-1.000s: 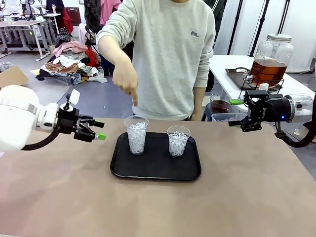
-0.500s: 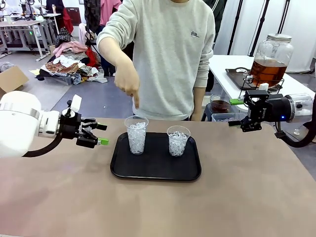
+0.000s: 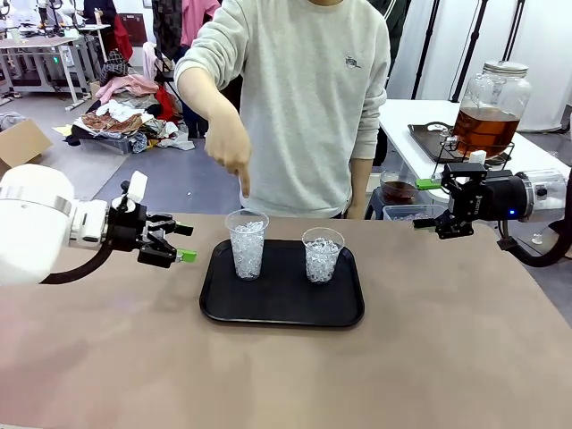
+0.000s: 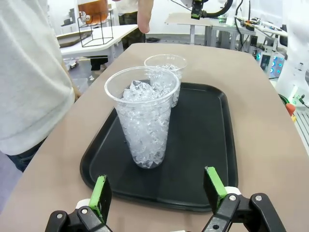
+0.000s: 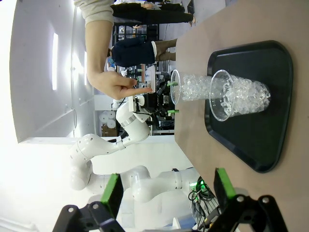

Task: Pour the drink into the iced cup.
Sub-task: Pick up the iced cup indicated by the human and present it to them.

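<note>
Two clear cups full of ice stand on a black tray (image 3: 223,304): the left iced cup (image 3: 248,243) and the right one (image 3: 322,255). A person's hand (image 3: 232,152) points down at the left cup. My left gripper (image 3: 177,242) hovers open just left of the tray, facing that cup (image 4: 145,121) between its green pads (image 4: 100,191). My right gripper (image 3: 427,204) hangs open above the table's right side, well away from the cups (image 5: 236,94). The amber drink fills a lidded glass jar (image 3: 489,112) on a white side table behind it.
A person in a grey sweatshirt (image 3: 304,107) stands at the far edge behind the tray. A small bowl of dark liquid (image 3: 398,189) sits beyond the table's far right edge. Brown tabletop (image 3: 286,375) lies bare in front of the tray.
My left gripper has moved a little right and down toward the tray, then held still. The pointing hand dipped slightly. The right arm has not moved.
</note>
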Tool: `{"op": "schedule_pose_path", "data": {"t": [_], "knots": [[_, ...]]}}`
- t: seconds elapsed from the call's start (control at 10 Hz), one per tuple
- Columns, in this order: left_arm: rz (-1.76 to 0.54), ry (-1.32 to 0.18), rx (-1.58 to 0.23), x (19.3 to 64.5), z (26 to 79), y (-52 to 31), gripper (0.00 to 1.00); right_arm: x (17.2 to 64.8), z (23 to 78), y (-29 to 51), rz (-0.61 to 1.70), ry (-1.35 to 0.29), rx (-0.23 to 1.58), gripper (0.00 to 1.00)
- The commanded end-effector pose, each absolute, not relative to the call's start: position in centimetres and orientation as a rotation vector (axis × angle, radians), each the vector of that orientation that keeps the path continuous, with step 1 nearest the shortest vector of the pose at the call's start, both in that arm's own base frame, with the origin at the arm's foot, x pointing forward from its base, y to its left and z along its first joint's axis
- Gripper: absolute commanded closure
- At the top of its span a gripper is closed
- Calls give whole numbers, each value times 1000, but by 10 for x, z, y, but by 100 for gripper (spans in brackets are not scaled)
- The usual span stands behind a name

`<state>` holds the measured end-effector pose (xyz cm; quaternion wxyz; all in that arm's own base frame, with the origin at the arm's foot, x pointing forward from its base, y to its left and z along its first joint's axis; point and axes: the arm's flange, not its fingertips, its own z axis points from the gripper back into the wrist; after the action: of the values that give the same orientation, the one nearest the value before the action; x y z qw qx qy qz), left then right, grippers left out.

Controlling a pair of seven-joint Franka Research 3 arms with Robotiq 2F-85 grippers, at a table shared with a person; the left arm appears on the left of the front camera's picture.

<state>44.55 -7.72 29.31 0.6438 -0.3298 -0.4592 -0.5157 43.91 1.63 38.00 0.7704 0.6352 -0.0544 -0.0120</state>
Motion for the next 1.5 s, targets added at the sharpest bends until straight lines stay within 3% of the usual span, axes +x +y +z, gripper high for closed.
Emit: {"op": "schedule_pose_path", "data": {"t": [0.0, 1.4], "knots": [[-1194, -1047, -771, 447, 287, -86, 0, 439, 382, 16, -25, -122, 1379, 0], [-1221, -1159, -808, 472, 257, -139, 0, 439, 382, 16, -25, -122, 1379, 0]]}}
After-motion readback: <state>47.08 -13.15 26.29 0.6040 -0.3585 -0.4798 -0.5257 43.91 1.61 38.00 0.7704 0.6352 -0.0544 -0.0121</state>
